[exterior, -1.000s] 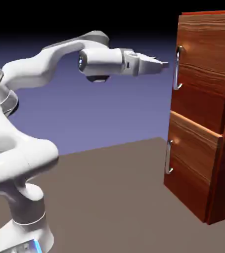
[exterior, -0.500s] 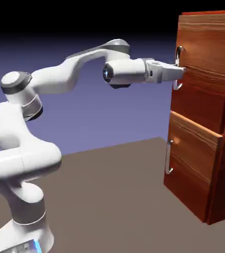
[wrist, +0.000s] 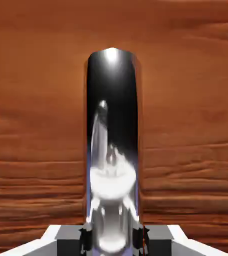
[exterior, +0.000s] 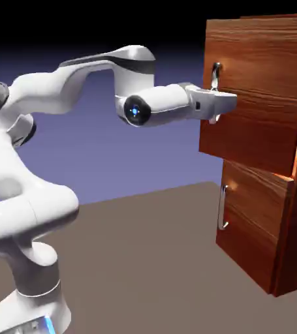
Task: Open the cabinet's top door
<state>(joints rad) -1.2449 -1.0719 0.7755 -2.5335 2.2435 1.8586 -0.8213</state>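
Behind the tool, reddish-brown wooden cabinet [exterior: 255, 228], its top door [exterior: 255, 98] ajar directly before the tool, shorter lower door [exterior: 252, 222] beneath, vertical silver bar handle [wrist: 111, 100] clamped between the fingertips of the tool [wrist: 111, 240].

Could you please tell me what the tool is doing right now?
Tool: closed on the silver handle of the upper door.
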